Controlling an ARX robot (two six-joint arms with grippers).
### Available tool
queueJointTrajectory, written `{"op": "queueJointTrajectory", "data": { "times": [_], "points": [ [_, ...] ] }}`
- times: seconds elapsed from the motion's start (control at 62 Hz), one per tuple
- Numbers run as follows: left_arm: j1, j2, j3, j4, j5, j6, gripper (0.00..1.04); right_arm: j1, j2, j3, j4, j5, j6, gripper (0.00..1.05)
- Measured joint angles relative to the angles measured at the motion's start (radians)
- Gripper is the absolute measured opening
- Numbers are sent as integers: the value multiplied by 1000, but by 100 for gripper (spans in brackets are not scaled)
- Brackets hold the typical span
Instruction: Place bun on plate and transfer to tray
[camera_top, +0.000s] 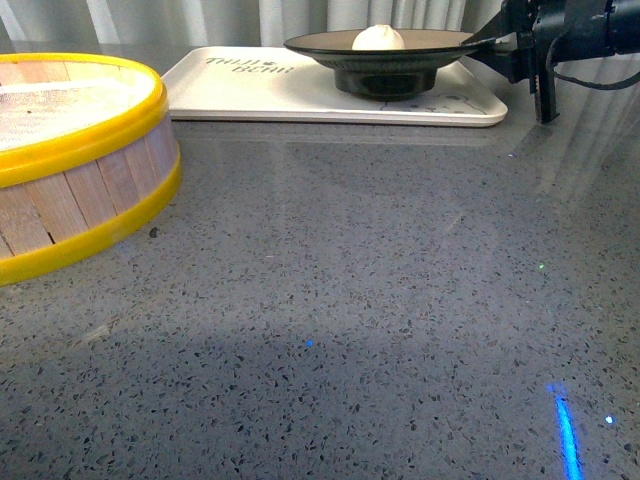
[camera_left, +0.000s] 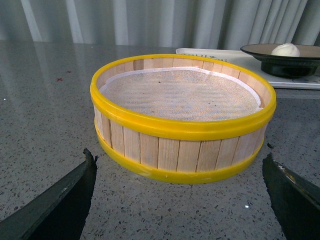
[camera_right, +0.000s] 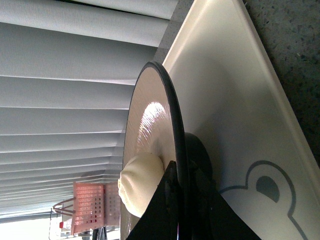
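Note:
The white bun (camera_top: 378, 38) lies on the black-rimmed plate (camera_top: 330, 46), which stands on the cream-white tray (camera_top: 270, 95) at the back of the table. My right gripper (camera_top: 492, 42) is shut on the plate's right rim. In the right wrist view the fingers (camera_right: 170, 192) clamp the black rim of the plate (camera_right: 172, 115), with the bun (camera_right: 140, 180) just beside them and the tray (camera_right: 235, 100) under the plate. My left gripper (camera_left: 182, 200) is open and empty, low over the table in front of the steamer basket. The plate (camera_left: 260, 50) and bun (camera_left: 285, 49) show far off in the left wrist view.
A yellow-rimmed wooden steamer basket (camera_top: 70, 160) stands at the left; it fills the left wrist view (camera_left: 182, 115), lined with white cloth. The grey speckled tabletop (camera_top: 350, 300) spreads in front. Pale curtains hang behind the table.

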Motion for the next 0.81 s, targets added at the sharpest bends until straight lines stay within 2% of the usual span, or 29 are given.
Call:
{"op": "queueJointTrajectory", "data": {
  "times": [0.048,0.145,0.226,0.291,0.807],
  "points": [
    [0,0,0,0,0,0,98,-2,-4,-6,-1,1,-2,3],
    [0,0,0,0,0,0,98,-5,-11,-15,-3,-4,6,12],
    [0,0,0,0,0,0,98,-8,-11,4,-20,-6,3,9],
    [0,0,0,0,0,0,98,-10,-11,18,-30,-6,3,13],
    [0,0,0,0,0,0,98,-47,-94,-66,-15,3,3,92]
  ]
}}
